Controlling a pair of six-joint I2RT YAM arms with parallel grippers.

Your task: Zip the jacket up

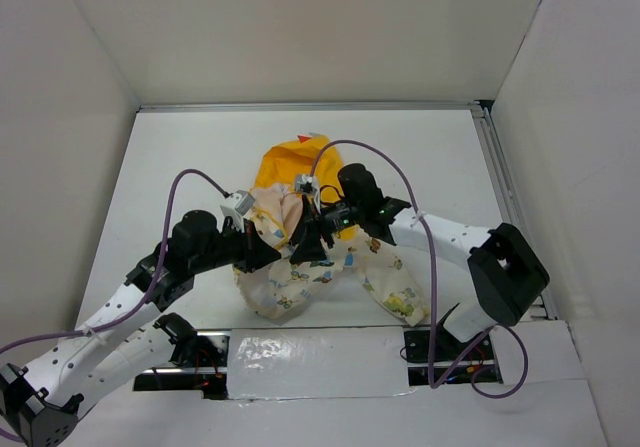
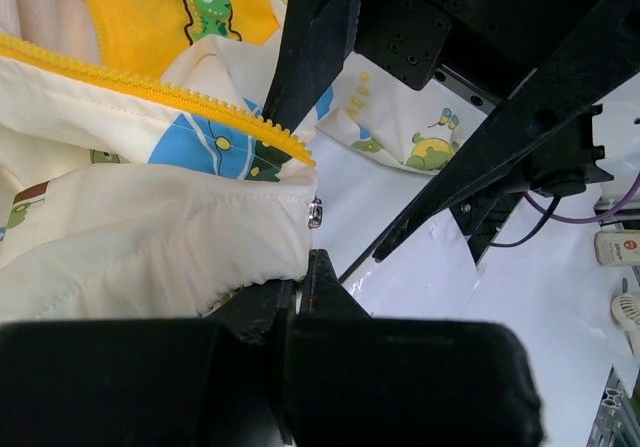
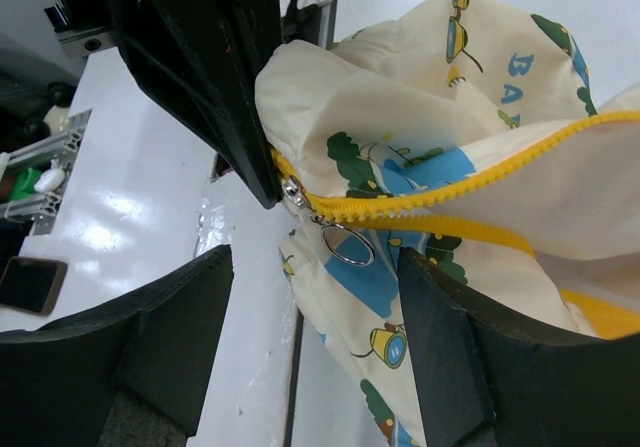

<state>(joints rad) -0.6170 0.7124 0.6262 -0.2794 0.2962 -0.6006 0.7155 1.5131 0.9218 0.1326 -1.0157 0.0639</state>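
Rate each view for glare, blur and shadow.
Top external: even, soft light, glare only on the glossy strip at the near edge. Left wrist: zipper teeth on the jacket sharp, the left pincer a dark, featureless mass along the bottom. Right wrist: zipper pull crisp, sheen on the table.

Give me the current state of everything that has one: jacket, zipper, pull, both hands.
jacket: crumpled, front open, yellow lining showing
zipper: slider at the bottom end, teeth apart above it
pull ring: hanging free, not gripped
left hand: shut on the jacket hem beside the slider
right hand: open, straddling the pull ring
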